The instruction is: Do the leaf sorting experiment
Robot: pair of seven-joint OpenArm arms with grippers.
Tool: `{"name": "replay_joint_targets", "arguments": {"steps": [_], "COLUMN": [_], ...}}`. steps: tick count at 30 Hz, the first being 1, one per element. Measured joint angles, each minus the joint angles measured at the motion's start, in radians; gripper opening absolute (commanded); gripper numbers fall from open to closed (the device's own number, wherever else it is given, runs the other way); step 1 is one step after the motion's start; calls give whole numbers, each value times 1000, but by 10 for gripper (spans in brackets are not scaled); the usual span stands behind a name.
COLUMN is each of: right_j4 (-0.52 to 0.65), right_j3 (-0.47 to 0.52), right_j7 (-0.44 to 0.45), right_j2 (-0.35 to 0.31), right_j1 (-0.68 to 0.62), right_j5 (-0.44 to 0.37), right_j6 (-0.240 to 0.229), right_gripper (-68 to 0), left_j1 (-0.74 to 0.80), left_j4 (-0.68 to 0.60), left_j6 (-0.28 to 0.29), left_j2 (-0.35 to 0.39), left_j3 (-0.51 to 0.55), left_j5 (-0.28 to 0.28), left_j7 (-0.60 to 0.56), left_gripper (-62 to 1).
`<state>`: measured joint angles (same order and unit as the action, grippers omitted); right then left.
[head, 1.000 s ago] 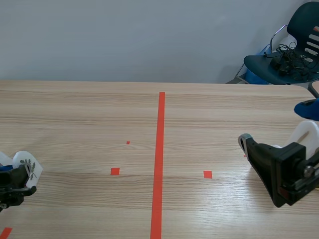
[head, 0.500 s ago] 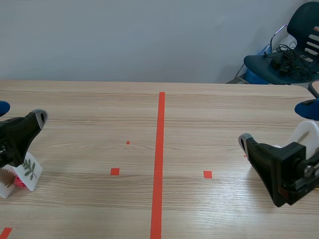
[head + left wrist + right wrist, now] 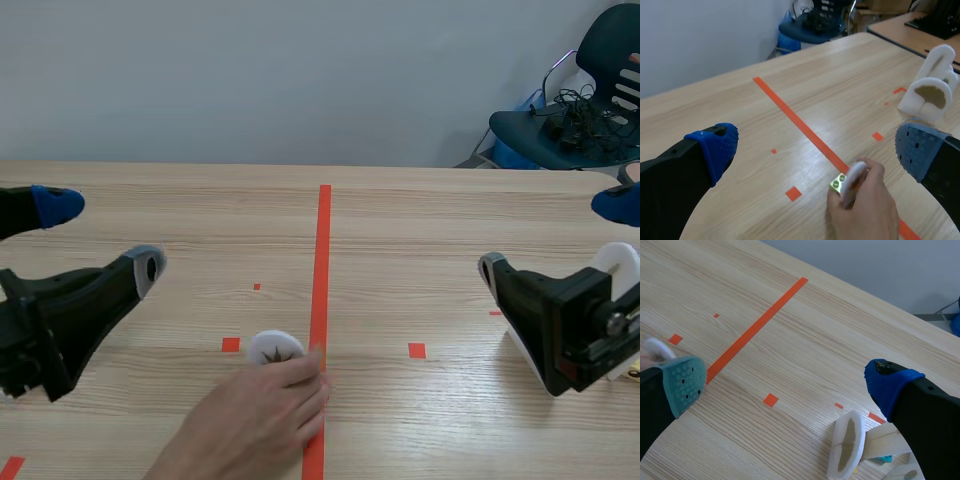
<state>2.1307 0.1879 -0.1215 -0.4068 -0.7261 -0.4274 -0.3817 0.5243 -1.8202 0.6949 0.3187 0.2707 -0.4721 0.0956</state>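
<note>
Scene view shows a person's hand reaching over the table from the near edge. Its fingertips are on a small white disc that sits just left of the long tape line, about midway between the two arms. The disc carries a dark leaf print on its face. From the left wrist view it stands on edge, fixed to a little yellow-green block at its foot.

The left gripper hangs above the table with its fingers spread wide and nothing between them. The right gripper is spread wide too and holds nothing. A few white pieces lie on the table under and just beside it, well apart from the disc. Whether they bear leaves cannot be told.

The disc looks thin, stiff and light, so it should lift with little force. Its faces seem smooth and may slide between the pads if pinched only at the rim. Standing on so small a foot, it will likely tip at a sideways nudge. The safest hold is probably across its two flat faces, low down near the block, with the fingers coming straight down on either side. No grasp should start until the hand is clear.
</note>
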Motion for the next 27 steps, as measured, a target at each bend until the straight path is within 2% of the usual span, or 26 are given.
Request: {"name": "replay_joint_targets", "arguments": {"steps": [13, 19, 23, 27], "right_j4": [0, 0, -23, -129], "right_j3": [0, -6, -81, -188], "right_j7": [0, -43, -45, -42], "right_j2": [0, 0, 0, 0], "right_j1": [0, 0, 21, 105], "right_j5": [0, 0, 0, 5], "right_j6": [0, -12, -17, -16], "right_gripper": [4, 4, 4, 4], "left_j1": [21, 21, 21, 21], "left_j4": [12, 12, 18, 21], "left_j6": [0, 0, 0, 0], "left_j2": [23, 23, 23, 23], "left_j3": [-39, -39, -39, -39], "left_j5": [0, 0, 0, 0], "left_j7": [1, 1, -8, -9], "left_gripper": [14, 14, 14, 14]}}
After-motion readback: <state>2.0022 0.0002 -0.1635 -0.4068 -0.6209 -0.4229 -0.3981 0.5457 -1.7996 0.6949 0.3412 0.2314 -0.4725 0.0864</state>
